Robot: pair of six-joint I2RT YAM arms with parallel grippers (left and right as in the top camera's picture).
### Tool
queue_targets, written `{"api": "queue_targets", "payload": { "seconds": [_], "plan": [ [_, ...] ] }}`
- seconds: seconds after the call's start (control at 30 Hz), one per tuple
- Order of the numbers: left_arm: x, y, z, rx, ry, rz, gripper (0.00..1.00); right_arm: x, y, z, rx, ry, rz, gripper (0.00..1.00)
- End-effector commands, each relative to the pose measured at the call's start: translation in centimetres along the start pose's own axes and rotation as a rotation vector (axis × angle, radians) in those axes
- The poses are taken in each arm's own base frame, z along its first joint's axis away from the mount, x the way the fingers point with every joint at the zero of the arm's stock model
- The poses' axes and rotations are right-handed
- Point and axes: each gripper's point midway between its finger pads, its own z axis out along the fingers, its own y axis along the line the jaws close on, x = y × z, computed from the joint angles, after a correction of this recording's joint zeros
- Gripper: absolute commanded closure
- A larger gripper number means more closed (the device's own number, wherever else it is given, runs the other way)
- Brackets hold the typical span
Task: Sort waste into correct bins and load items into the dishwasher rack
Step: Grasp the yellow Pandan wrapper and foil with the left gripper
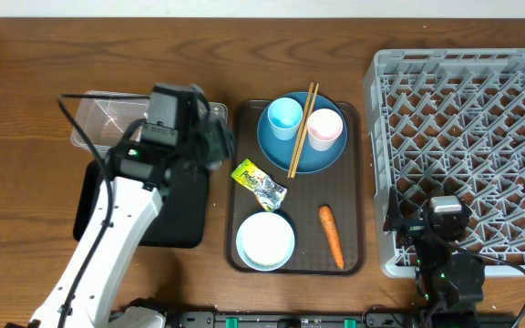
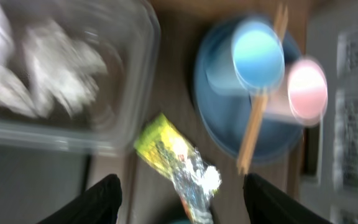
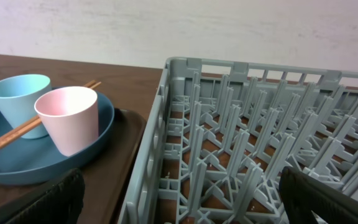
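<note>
My left gripper (image 1: 213, 138) is open and empty, above the gap between the clear tub (image 1: 98, 123) and the brown tray; its view is blurred. The crumpled napkin (image 2: 55, 71) lies in the tub (image 2: 120, 134). The snack packet (image 1: 259, 185) lies just below my left fingers (image 2: 182, 202). The dark-blue plate (image 1: 322, 157) holds the light-blue cup (image 1: 284, 117), the pink cup (image 1: 324, 128) and the chopsticks (image 1: 301, 128). The bowl (image 1: 265, 240) and the carrot (image 1: 331, 235) lie nearer the front. My right gripper (image 3: 185, 205) is open over the rack's left edge (image 3: 160, 143). I see no rice.
The black tray (image 1: 176, 210) lies in front of the tub, partly under my left arm. The brown serving tray (image 1: 358, 196) sits between the bins and the grey rack (image 1: 481, 118). The rack holds nothing.
</note>
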Motion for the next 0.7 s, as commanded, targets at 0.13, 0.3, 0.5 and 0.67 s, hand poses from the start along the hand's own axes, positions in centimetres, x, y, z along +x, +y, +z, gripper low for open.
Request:
{"api": "queue_targets", "payload": {
  "seconds": [0.13,0.3,0.5,0.67],
  "plan": [
    [7.5,-2.4,1.5,0.022,0.229,0.110,0.36,0.1,0.2,0.0,-0.008,0.003,-0.006,0.01],
    [9.8,-0.9,3.1,-0.110,0.233,0.130,0.36,0.1,0.2,0.0,-0.008,0.003,-0.006,0.01],
    [11.2,-1.1,5.2,-0.105,0.228,0.167,0.36,0.1,0.2,0.0,-0.008,0.003,-0.006,0.01],
    [11.8,-0.7,7.4,-0.105,0.228,0.151,0.36,0.1,0.2,0.0,-0.008,0.003,-0.006,0.01]
  ]
}}
